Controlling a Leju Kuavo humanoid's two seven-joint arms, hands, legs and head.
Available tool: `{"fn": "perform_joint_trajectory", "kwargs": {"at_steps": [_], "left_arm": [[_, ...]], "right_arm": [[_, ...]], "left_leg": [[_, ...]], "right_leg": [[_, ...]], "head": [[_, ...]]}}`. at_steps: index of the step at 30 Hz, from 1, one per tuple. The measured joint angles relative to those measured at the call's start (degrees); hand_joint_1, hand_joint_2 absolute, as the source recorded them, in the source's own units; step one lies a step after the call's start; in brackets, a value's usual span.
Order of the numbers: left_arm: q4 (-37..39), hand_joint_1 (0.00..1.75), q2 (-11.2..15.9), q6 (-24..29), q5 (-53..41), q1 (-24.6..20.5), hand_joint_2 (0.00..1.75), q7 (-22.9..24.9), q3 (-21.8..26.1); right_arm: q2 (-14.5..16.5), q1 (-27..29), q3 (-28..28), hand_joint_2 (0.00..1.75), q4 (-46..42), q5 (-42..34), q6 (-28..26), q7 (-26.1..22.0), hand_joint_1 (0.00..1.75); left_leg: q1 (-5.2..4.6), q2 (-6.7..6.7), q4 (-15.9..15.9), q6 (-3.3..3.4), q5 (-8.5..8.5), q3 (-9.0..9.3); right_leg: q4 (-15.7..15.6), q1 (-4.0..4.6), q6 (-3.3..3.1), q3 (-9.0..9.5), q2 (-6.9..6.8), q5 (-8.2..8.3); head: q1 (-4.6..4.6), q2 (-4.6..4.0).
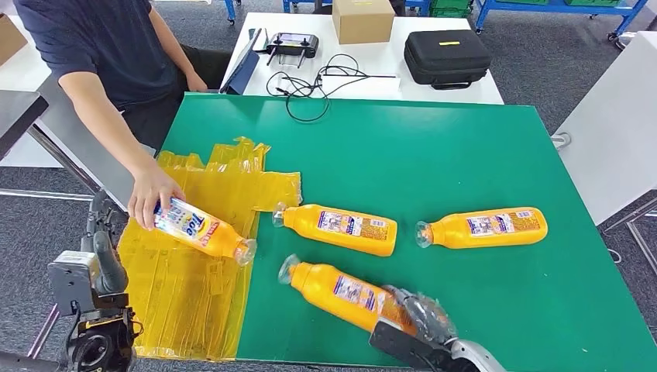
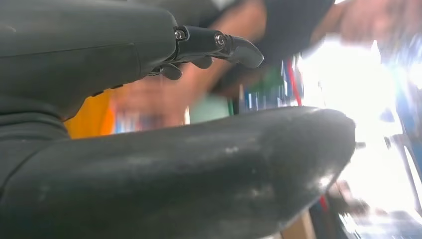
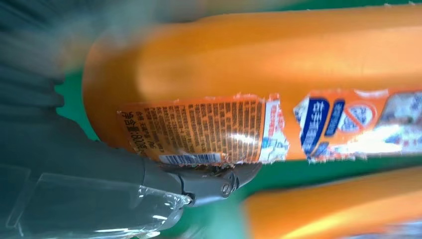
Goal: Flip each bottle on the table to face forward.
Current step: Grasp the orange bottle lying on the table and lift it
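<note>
A green surface (image 1: 465,155) carries four orange bottles, all lying on their sides. The near bottle (image 1: 341,291) lies slanted at the front edge, cap toward the left, with the right hand (image 1: 414,318) wrapped around its base end; in the right wrist view the fingers (image 3: 219,181) curl under that bottle (image 3: 278,74) just below its torn label, so the hand has hold of it. The middle bottle (image 1: 341,229) lies just beyond it, cap to the left, and its edge shows as an orange band in the right wrist view (image 3: 338,204). The far-right bottle (image 1: 484,227) lies apart from those two, cap also to the left.

The fourth bottle (image 1: 197,227) rests on a sheet of crumpled yellow plastic (image 1: 194,279) covering the surface's left front corner. A person's hand (image 1: 151,194) grips its base; the person leans in from the left in a dark shirt.

The left hand (image 1: 97,271) hangs off the left side of the surface, holding nothing; in the left wrist view its thumb (image 2: 199,169) and fingers (image 2: 219,45) stand apart.

Beyond the green surface is a white table (image 1: 372,66) with a cardboard box (image 1: 362,19), a black case (image 1: 447,56), a controller (image 1: 290,43) and loose black cables (image 1: 318,85). Another white table (image 1: 612,132) stands to the right. The floor (image 1: 527,77) is grey carpet, and blue racks (image 1: 558,9) line the back.
</note>
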Motion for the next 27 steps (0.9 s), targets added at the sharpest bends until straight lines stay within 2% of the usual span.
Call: {"fn": "perform_joint_trajectory", "kwargs": {"at_steps": [1,5,8,15,19,23,27], "left_arm": [[0.00,0.00,0.01,-3.35,2.96,0.09,1.75,0.00,0.38],[-0.15,0.00,0.01,-14.02,12.10,0.64,1.75,-0.10,1.57],[-1.14,0.00,-0.02,-18.80,15.84,1.68,1.75,-0.52,1.80],[-4.24,0.00,-0.90,-21.47,18.52,4.04,1.75,-0.96,1.77],[-6.36,0.00,-2.03,-21.45,19.03,5.35,1.75,-1.03,1.26],[-7.56,0.00,-2.66,-21.25,19.17,6.14,1.75,-1.03,1.03],[-8.34,0.00,-3.46,-21.65,20.09,6.48,1.75,-0.55,0.72]], "right_arm": [[-0.10,1.10,-0.39,1.75,-2.06,-3.11,0.85,-2.38,1.75],[-0.06,2.97,-3.05,1.75,-11.12,-12.60,3.61,-11.57,1.75],[0.58,3.25,-5.08,1.75,-16.96,-13.96,4.46,-15.11,1.75],[3.48,1.97,-6.02,1.75,-20.58,-9.67,3.57,-16.43,1.75],[7.03,-2.64,-5.85,1.75,-16.90,-7.20,2.67,-16.85,1.75],[8.97,-5.08,-5.63,1.75,-14.29,-6.57,2.14,-16.95,1.75],[10.97,-8.78,-5.45,1.75,-10.61,-3.44,-1.57,-16.14,1.75]], "left_leg": [[0.00,0.00,0.00,0.00,0.03,-0.08],[0.01,0.17,0.00,-0.01,0.02,-0.13],[0.01,0.17,0.00,-0.01,0.01,-0.13],[0.00,0.20,-0.01,-0.01,0.01,-0.12],[0.00,0.23,-0.01,-0.01,0.02,-0.03],[0.00,0.19,-0.01,-0.01,0.03,-0.05],[0.01,0.28,-0.01,-0.01,0.03,-0.11]], "right_leg": [[0.02,0.00,0.01,0.04,0.01,0.02],[0.02,0.00,0.00,-0.10,0.13,0.02],[0.01,0.00,-0.01,-0.12,0.14,0.01],[0.00,-0.01,-0.01,-0.09,0.16,0.02],[0.00,0.00,-0.02,-0.07,0.23,0.04],[0.02,0.00,-0.02,-0.04,0.20,0.04],[0.03,0.00,-0.02,-0.09,0.27,0.04]], "head": [[-0.01,0.00],[-0.01,0.00],[-0.01,0.00],[0.00,0.00],[0.00,0.00],[-0.01,0.00],[-0.02,0.00]]}}
